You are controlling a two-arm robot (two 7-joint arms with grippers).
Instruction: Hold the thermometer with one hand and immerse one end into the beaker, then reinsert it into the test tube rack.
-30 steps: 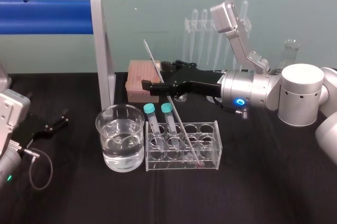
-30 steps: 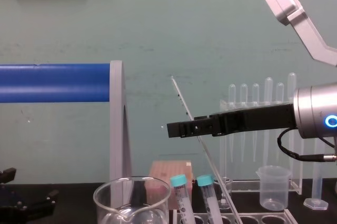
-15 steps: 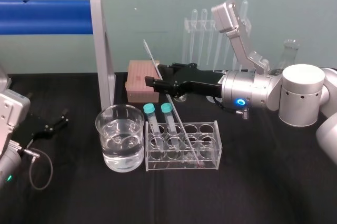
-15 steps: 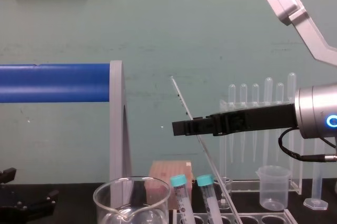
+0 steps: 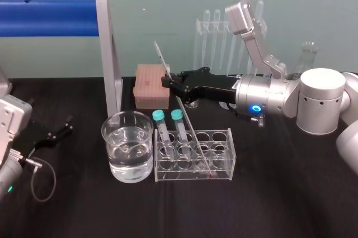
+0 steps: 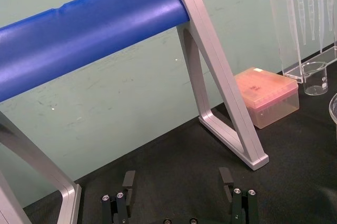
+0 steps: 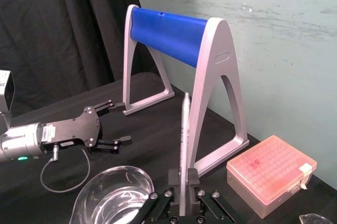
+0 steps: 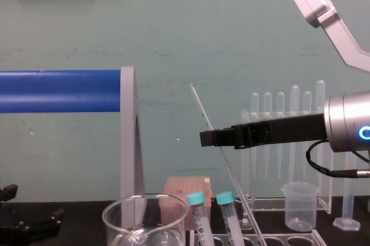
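Observation:
The thermometer (image 5: 187,123) leans in the test tube rack (image 5: 224,154), its red tip down in a hole and its top tilted back and to the left. My right gripper (image 5: 166,80) reaches in from the right at mid-height and is shut on the upper part of the rod. In the right wrist view the thermometer (image 7: 184,124) rises straight up from between the closed fingers of the right gripper (image 7: 184,174). The beaker (image 5: 109,137), part filled with water, stands just left of the rack. My left gripper (image 5: 61,129) rests open on the table at the far left.
A blue bar on grey legs (image 5: 109,59) stands behind the beaker. A pink tip box (image 5: 148,84) sits behind the rack, below my right gripper. A clear pipette stand (image 5: 224,37) and a small plastic beaker (image 8: 300,205) are at the back right. Two teal-capped tubes (image 5: 159,116) stand in the rack.
My right gripper's fingers have closed from wide open onto the thermometer and drawn back slightly to the right. The rod's top has shifted a little to the right. The left arm is unchanged.

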